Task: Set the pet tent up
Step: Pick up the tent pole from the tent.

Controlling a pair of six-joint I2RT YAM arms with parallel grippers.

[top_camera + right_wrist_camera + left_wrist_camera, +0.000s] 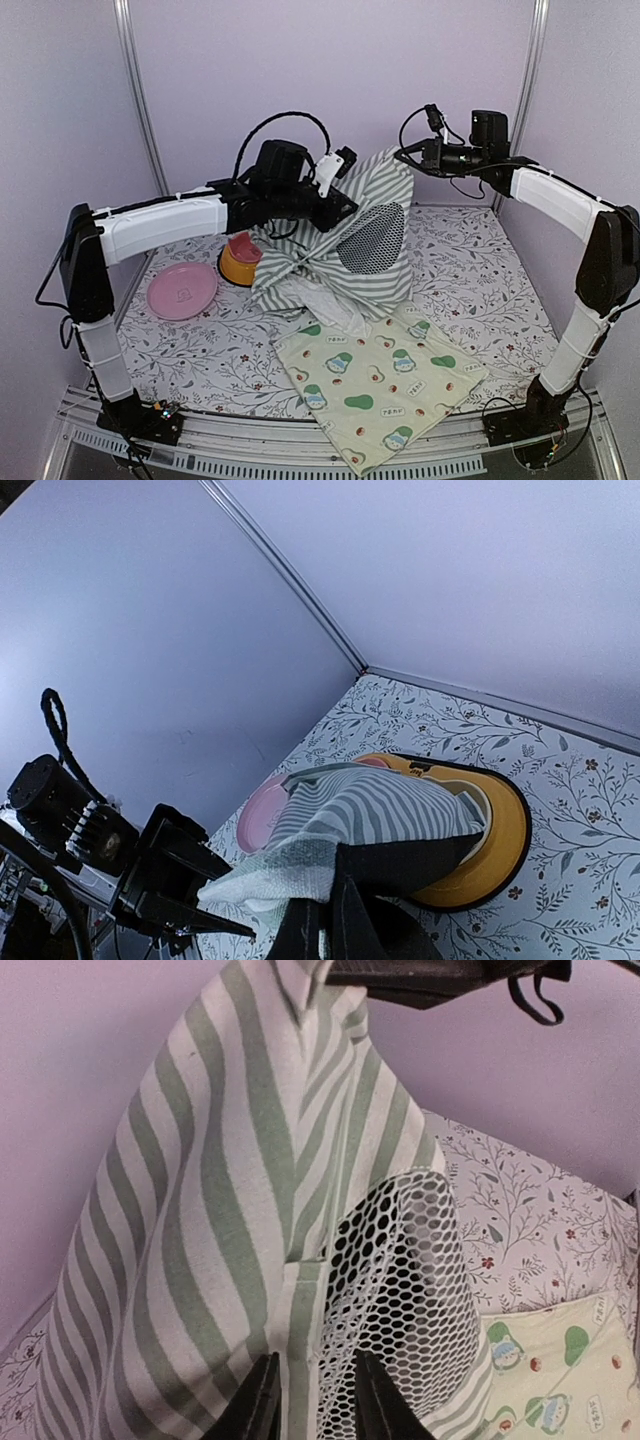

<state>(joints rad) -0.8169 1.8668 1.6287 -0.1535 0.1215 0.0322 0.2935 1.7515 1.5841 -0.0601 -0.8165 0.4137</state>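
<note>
The pet tent (340,250) hangs as a limp striped sheet, its peak lifted high at the back. My right gripper (402,154) is shut on that peak; in the right wrist view its dark fingers (345,920) pinch bunched white and striped cloth (350,815). My left gripper (338,208) is pressed to the tent's left side. In the left wrist view its fingertips (262,1400) stand a little apart, one on each side of a seam beside the round mesh window (400,1280). The cloth there lies flat, not bunched. White lace (325,300) spills out at the tent's foot.
The avocado-print mat (375,385) lies spread out in front of the tent, reaching the table's near edge. An orange pet bowl (241,262) sits left of the tent, partly under its hem, and shows below the cloth (500,850). A pink plate (182,290) lies further left.
</note>
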